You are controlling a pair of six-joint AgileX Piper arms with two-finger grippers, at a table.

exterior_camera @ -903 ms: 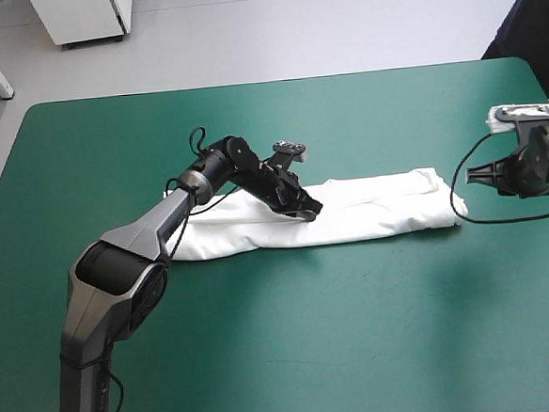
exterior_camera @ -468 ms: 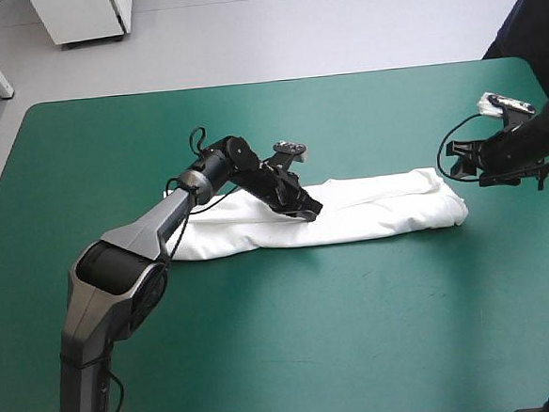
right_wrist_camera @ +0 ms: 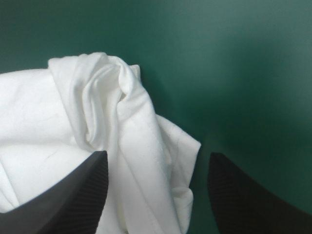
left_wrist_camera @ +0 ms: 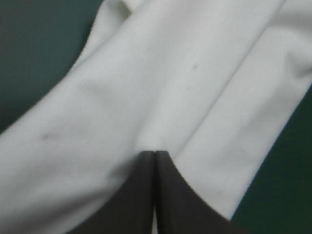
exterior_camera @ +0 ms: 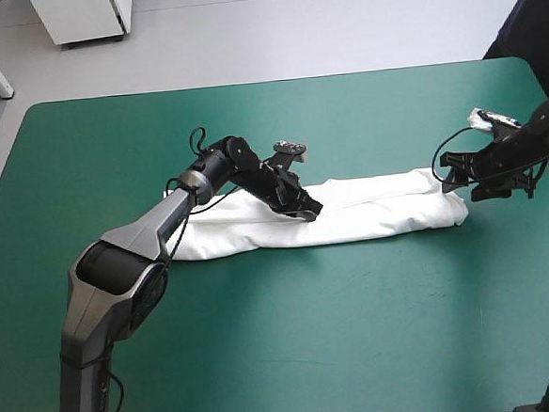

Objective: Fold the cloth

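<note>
One left gripper (exterior_camera: 311, 211): black fingers together in a pointed arch, tip pressed on the T-shirt's middle; possibly pinching a crease, hard to tell.
One T-shirt (exterior_camera: 378, 210): white, folded into a long band lying across the middle of the teal-green table (exterior_camera: 265, 339); the left arm (exterior_camera: 154, 229) crosses its left part.
One right gripper (exterior_camera: 449, 175): fingers wide apart at the band's bunched right end, cloth between them.

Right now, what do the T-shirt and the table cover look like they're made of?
The T-shirt looks like soft white knit fabric, probably cotton, with a matte finish; it sags into rounded folds and fine creases at its bunched end. The table cover is teal-green, smooth and seamless with a faint sheen. It may be a rubbery or vinyl mat, but the pictures leave that open.
</note>
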